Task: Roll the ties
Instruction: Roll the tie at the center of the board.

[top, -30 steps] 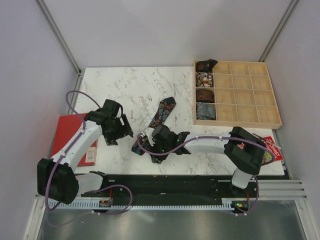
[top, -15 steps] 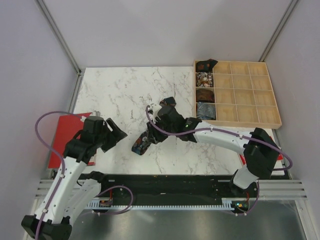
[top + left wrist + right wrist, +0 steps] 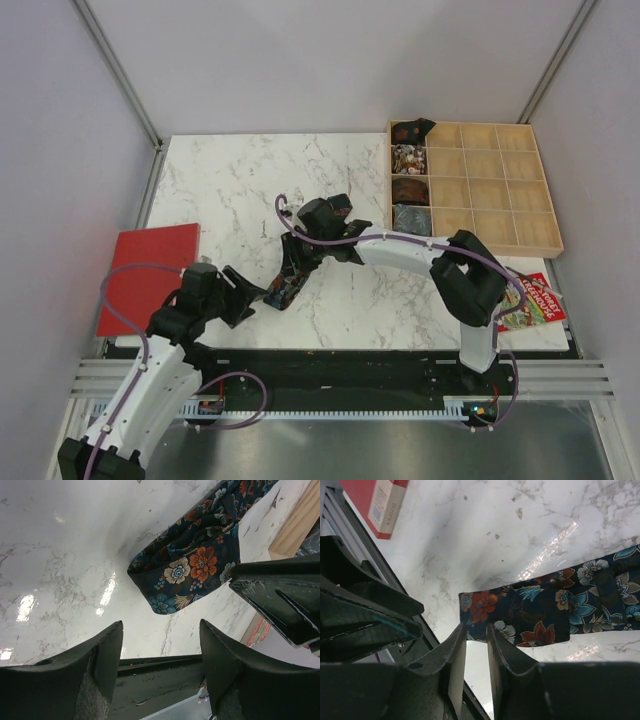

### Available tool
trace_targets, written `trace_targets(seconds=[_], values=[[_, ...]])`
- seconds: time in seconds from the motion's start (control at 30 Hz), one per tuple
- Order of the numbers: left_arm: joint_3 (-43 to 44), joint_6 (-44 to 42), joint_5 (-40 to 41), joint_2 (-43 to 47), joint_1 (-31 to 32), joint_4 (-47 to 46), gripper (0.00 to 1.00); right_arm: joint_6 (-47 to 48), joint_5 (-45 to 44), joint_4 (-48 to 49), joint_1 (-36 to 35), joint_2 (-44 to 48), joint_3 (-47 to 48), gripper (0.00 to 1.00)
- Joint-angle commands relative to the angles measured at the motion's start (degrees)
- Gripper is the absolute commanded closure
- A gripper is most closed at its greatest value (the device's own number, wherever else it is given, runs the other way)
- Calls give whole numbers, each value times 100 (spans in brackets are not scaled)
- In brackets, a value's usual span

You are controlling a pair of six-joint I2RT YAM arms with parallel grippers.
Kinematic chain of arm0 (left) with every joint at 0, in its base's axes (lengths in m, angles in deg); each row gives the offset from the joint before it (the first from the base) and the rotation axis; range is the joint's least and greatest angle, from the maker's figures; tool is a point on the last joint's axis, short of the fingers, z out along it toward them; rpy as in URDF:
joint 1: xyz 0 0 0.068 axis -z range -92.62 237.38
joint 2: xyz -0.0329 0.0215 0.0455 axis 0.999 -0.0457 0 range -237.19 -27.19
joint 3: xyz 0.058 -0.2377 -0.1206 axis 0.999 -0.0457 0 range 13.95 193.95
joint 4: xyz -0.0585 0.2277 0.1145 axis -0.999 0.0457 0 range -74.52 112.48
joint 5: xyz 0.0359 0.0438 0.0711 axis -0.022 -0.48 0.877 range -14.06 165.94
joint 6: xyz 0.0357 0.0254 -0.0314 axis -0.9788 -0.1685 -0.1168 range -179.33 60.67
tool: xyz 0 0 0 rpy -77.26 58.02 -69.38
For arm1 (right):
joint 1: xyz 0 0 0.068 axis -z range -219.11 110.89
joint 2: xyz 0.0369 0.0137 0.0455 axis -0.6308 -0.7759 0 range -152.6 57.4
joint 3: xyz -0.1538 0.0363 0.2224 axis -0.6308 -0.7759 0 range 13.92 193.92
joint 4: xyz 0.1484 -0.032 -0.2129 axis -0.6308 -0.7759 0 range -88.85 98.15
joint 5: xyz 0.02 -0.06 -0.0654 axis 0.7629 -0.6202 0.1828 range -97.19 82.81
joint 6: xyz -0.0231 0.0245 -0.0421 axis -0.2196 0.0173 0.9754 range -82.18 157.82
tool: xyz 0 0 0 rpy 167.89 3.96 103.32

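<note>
Left arm folded low at table's [image 3: 230, 190] near-left corner, left gripper [image 3: 160, 630] spread wide, empty | right arm reaching left, right gripper [image 3: 476, 632] narrowly parted above tie [image 3: 192, 575] end | tie lying by near edge, left of centre.

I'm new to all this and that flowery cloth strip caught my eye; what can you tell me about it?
It is a necktie of dark fabric printed with red, orange, blue and cream flowers. It lies flat on the marble table, and its near end looks folded back on itself. The right gripper hangs at that end's edge; contact is unclear.
</note>
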Motion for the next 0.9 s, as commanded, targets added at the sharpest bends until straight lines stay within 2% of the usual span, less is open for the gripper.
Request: trace_targets(seconds=[0.0, 0.87], values=[[-305, 436, -235, 122, -6, -727, 32, -120, 330, 92, 220, -282, 362, 69], [-630, 524, -218, -1116, 73, -1984, 30, 117, 489, 434, 624, -871, -147, 72]])
